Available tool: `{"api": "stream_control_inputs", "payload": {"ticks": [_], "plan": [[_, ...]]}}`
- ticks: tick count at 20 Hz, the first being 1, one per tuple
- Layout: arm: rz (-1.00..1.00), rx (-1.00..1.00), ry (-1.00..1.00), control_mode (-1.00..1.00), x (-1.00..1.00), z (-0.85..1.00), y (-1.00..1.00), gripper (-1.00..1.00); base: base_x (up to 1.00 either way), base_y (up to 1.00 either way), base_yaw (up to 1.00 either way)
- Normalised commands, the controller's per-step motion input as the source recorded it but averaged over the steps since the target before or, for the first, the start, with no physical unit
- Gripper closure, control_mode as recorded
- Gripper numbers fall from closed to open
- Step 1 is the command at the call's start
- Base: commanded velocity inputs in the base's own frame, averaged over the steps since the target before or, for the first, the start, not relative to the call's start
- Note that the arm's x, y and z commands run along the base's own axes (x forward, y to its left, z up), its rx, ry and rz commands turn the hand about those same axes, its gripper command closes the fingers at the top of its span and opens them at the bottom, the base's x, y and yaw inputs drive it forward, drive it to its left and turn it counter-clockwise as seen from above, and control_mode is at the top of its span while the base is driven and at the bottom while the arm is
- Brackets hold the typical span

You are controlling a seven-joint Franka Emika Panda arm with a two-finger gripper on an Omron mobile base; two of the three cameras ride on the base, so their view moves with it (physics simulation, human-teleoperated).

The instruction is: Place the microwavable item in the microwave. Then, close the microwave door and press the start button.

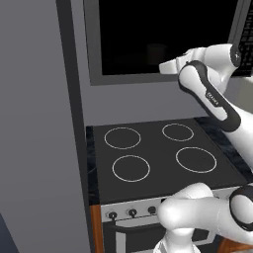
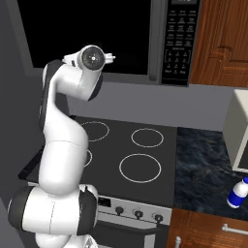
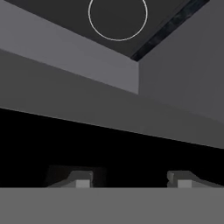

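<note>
On the far left I saw a tall grey wall (image 1: pixel 34 123). Next to it was the black stove (image 1: pixel 148 148) with four white rings on top and little knobs (image 1: pixel 132 212) on its front. Above the stove hung the microwave (image 1: pixel 148 79), and its inside was very dark. My white arm (image 2: pixel 63 145) went up from the bottom and bent over the stove, and its hand was in front of the microwave's closed door.

Just beside the hand, inside the microwave, I saw a faint pale shape that looked like the glass (image 1: pixel 157 53). It was too dim for me to be sure.

In the hand view, the two tips of the claw (image 3: pixel 131 180) were apart. I saw only black between them, so the claw looked open and was not holding anything I could see.

To the right of the dark door was the black keypad (image 2: pixel 180 46) with white writing. After that came a brown wooden cupboard (image 2: pixel 220 43). Under it, on the dark stone tabletop (image 2: pixel 203 169), stood a cream toaster oven (image 2: pixel 240 131). A small white bottle (image 2: pixel 238 193) with a blue label stood near the front edge, well apart from the arm.
</note>
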Motion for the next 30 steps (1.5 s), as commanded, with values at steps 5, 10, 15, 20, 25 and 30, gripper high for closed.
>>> {"api": "stream_control_inputs", "payload": {"ticks": [5, 10, 15, 20, 25, 30], "plan": [[0.07, 0.00, -0.18, -1.00, -0.78, 0.00, -0.01, -1.00, 0.00, 0.00, 0.00], [0.07, 0.00, -0.31, -1.00, -0.99, 0.00, -0.58, -1.00, 0.00, 0.00, 0.00], [0.06, 0.00, -0.27, -1.00, -0.48, 0.00, -1.00, -1.00, 0.00, 0.00, 0.00], [0.02, -0.04, -0.31, -1.00, -0.21, 0.00, -1.00, -1.00, 0.00, 0.00, 0.00], [0.03, -0.15, -0.28, -1.00, -0.09, 0.00, -0.94, -1.00, 0.00, 0.00, 0.00], [0.04, -0.32, -0.20, -1.00, -0.05, 0.00, -0.75, -1.00, 0.00, 0.00, 0.00]]}}
